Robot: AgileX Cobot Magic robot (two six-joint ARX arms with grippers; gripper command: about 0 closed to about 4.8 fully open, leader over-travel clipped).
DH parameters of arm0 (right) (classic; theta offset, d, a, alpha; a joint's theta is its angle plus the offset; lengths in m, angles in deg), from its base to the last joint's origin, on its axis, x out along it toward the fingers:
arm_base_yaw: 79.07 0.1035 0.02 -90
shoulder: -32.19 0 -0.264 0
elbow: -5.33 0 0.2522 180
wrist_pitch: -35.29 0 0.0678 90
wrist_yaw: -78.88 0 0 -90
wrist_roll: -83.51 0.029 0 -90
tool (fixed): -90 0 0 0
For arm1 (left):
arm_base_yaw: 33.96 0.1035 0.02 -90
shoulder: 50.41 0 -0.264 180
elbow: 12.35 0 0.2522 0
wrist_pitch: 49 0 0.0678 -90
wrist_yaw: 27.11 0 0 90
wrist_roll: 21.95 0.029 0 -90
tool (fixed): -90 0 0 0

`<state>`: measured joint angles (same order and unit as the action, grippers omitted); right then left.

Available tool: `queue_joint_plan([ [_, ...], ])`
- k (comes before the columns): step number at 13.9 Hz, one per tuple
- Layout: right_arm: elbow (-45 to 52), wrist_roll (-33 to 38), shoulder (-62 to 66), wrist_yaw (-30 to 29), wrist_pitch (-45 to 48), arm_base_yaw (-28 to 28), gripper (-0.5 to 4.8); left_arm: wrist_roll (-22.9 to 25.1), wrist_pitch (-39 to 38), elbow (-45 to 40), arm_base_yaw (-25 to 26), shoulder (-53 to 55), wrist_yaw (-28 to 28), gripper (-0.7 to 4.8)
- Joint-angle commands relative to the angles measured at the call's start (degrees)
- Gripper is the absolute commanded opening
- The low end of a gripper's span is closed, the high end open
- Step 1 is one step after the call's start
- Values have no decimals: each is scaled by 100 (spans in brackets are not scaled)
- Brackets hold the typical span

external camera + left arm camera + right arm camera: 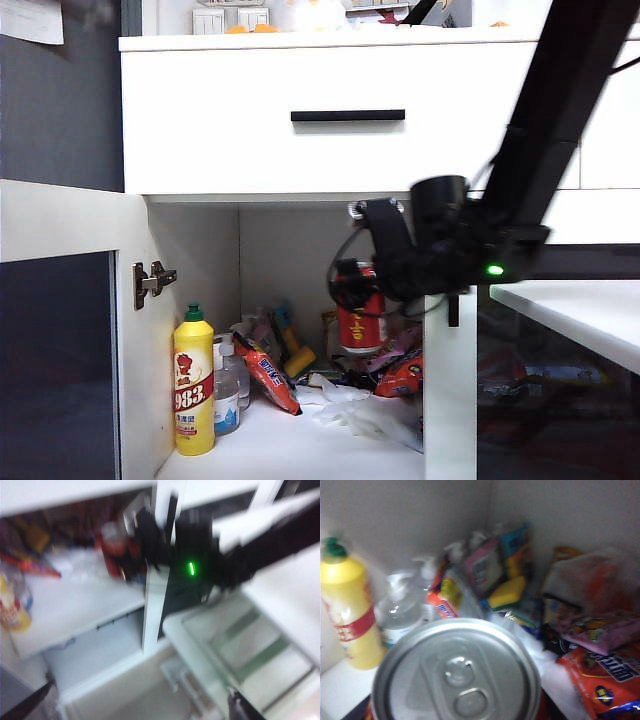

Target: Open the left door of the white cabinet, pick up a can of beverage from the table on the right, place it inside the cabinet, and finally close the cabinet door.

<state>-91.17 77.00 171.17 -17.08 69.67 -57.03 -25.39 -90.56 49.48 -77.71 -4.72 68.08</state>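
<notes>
The right end effector point(352, 288) pinches the can of beverage point(361, 320) upright, inside the white cabinet point(330, 120), above the cluttered shelf point(300, 440); release lies straight down. The left end effector point(140, 715) hangs spread, well outside, past the open left door point(60, 330).

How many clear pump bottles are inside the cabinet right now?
2, both beside the yellow bottle on the cabinet floor: one pump bottle next to it, another just behind. More may hide behind the snack bags.

Exterior view facing the white cabinet point(330, 130) head-on; right wrist view looking inside it, close; left wrist view looking at it obliquely from above.
</notes>
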Motion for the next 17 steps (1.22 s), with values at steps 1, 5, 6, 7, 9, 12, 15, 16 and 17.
queue_joint_plan([
  [1, -938, -26, 337, -192, 109, -50, 179, -20, 164, -175, -2, -9, 15, 440],
  [5, -1766, 146, 994, -201, 42, -72, 179, -11, 522, -173, -2, -9, 114, 440],
  [6, -1912, 208, 1104, -387, 4, -79, 179, 2, 518, -173, -2, -13, 184, 440],
  [7, -1902, 208, 1102, -601, 31, -59, 178, 7, 518, -173, 0, -17, 306, 441],
  [9, -1902, 240, 1071, -1069, -28, -24, 178, 87, 522, -173, 0, -15, 404, 440],
  [12, -1902, 807, 745, -1091, -63, 118, 178, -105, 485, -173, -4, -61, 426, 441],
  [15, -1902, 350, 562, -968, -109, 391, 175, 50, -111, -175, 4, -306, 1294, 479],
  [16, -1904, 328, 498, -940, -116, 411, 175, 42, -181, -175, 9, -490, 1279, 479],
  [17, -1952, 431, 448, -935, -87, 461, 175, 7, -170, -175, 9, -656, 1261, 479],
])
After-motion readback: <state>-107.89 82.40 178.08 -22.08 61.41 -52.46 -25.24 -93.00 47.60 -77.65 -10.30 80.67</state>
